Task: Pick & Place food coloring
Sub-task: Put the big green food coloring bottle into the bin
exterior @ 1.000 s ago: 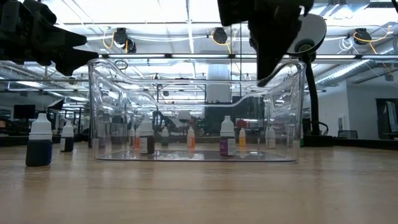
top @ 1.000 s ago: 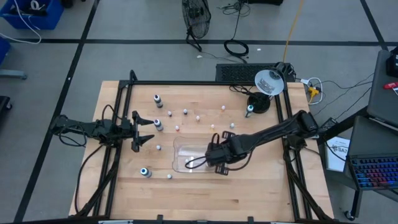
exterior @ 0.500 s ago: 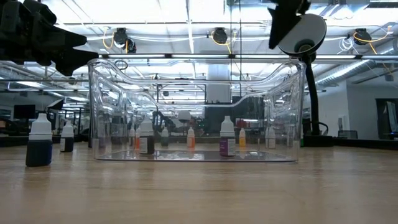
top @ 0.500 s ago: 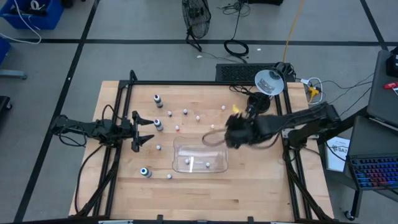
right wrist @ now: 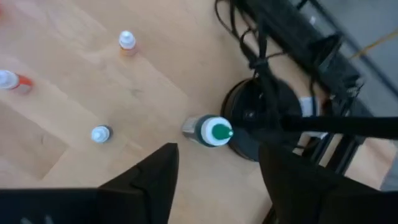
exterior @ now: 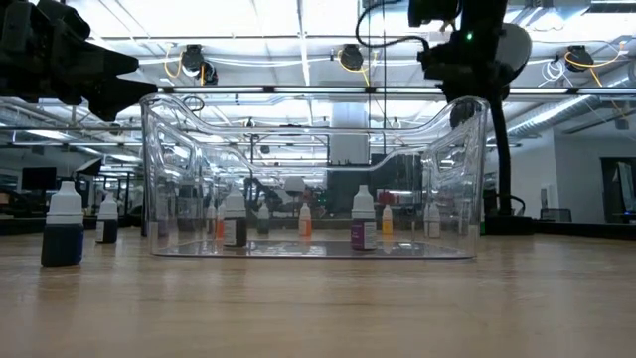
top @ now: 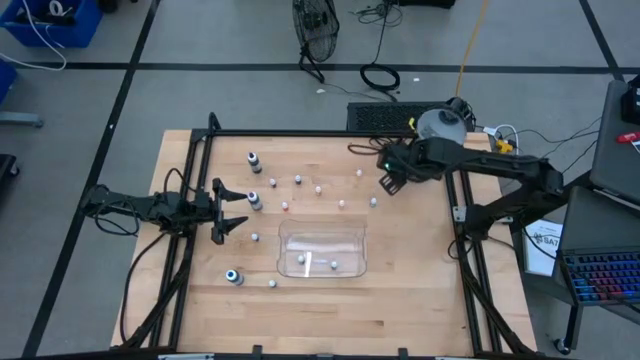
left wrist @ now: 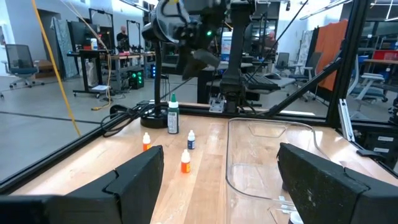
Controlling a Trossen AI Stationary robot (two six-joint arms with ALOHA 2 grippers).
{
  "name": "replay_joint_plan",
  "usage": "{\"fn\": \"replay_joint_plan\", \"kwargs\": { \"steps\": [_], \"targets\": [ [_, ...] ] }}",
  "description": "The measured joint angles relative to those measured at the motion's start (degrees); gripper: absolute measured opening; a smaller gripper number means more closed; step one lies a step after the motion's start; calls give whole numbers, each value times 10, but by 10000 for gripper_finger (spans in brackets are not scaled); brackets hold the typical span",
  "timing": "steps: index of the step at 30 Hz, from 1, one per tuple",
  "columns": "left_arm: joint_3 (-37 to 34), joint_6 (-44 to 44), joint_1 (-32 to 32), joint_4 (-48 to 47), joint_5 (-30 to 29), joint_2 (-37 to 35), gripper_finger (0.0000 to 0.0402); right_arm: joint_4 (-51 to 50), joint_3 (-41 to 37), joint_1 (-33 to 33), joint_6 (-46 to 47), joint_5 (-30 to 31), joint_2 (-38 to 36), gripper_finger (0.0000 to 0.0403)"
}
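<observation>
While both arms hang above it, surface (top: 400, 290): wooden, carrying everything.
Clear tray (top: 322, 250): near the middle, with two small bottles (top: 307, 262) inside.
Right gripper (top: 388, 180): fingers spread wide, empty, raised over the far right part, just above the green-capped bottle (right wrist: 209, 132) beside a black lamp base (right wrist: 261, 121).
Left gripper (top: 228, 212): fingers wide apart, empty, at the left side beside a dark bottle (top: 255, 200).
Food coloring (top: 300, 181): tiny bottles scattered beyond the tray; two (top: 233, 276) near its front left.
</observation>
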Motion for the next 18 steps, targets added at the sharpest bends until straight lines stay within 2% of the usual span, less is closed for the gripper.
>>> {"fn": "replay_joint_plan", "kwargs": {
  "steps": [5, 18],
  "targets": [
    [0, 0, 0, 0, 0, 0, 310, 43, -50, -27, -13, -41, 1, 218],
    [0, 0, 0, 0, 0, 0, 310, 211, -193, -33, -37, -28, -3, 206]
  ]
}}
